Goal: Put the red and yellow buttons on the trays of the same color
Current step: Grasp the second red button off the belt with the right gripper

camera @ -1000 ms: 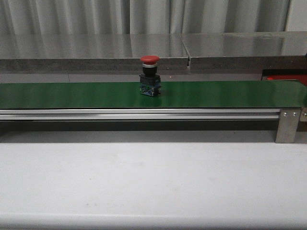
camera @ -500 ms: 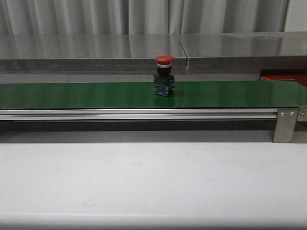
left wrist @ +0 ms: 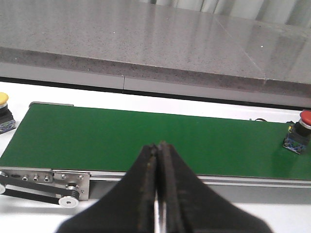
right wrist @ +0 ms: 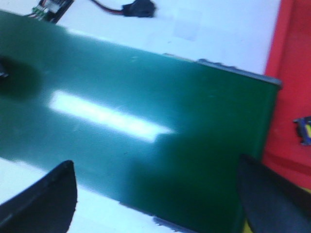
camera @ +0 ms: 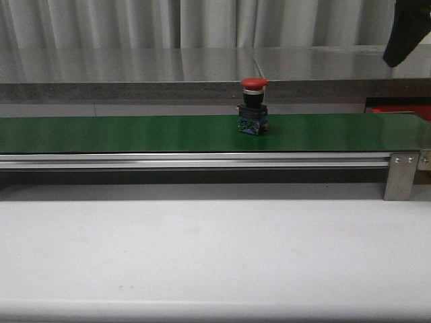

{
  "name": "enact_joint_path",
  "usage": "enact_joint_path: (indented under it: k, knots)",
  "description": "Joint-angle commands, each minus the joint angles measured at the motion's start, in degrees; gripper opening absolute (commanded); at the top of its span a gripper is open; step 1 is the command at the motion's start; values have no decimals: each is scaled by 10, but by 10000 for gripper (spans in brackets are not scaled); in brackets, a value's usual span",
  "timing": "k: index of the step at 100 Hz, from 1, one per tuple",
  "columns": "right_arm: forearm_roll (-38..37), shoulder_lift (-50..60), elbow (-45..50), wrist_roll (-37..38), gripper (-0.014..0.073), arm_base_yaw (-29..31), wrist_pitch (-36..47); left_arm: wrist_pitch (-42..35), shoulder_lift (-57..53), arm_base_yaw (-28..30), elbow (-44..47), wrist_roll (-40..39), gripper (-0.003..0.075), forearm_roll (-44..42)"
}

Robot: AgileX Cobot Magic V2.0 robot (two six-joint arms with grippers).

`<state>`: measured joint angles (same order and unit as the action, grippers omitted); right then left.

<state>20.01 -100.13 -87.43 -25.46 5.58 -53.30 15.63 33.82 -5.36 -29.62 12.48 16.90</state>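
- The red button (camera: 254,106) has moved to the right along the green belt (camera: 135,133). A second ago it stood nearer the middle of the belt. It now stands a bit right of the middle.
- A dark part of the right arm (camera: 408,30) has come into the far right top of the front view. It was not there before.
- I think this means the belt is carrying the button toward the red tray (right wrist: 290,82), and the right arm is getting ready to catch it.
- The button has a round red cap on top. Under it is a black neck, then a small blue block. It stands up straight on the belt.
- The red tray lies just past the right end of the belt. A small dark and blue thing (right wrist: 304,130) already sits on it, only partly in view.
- A yellow button (left wrist: 4,111) stands on the white surface (camera: 215,256), just beyond the left end of the belt.
- The left pincer (left wrist: 158,160) is closed tight and holds nothing.
- The right pincer (right wrist: 160,194) is spread wide and empty, over the right end of the belt.
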Motion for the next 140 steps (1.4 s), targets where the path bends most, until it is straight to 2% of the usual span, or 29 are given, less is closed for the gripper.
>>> enact_joint_path:
  k: [1, 36, 94, 101, 113, 120, 140]
  knots:
    - [14, 37, 4, -14, 655, -29, 28, -43, 0, -5, -17, 1, -19, 7]
    - [14, 3, -14, -25, 655, -117, 35, -43, 0, -5, -17, 1, -19, 7]
    - [29, -125, -166, -25, 645, -138, 4, -43, 0, -5, -17, 1, -19, 7]
    - [28, -134, -173, -25, 573, -138, 1, -43, 0, -5, -17, 1, -19, 7]
    - [27, -138, -173, -25, 318, -138, -11, -43, 0, -5, -17, 1, -19, 7]
    - [23, -138, -176, -24, 217, -137, -22, -43, 0, -5, -17, 1, -19, 7]
    - [-6, -138, -244, 0, 195, -118, -72, -43, 0, -5, -17, 1, -19, 7]
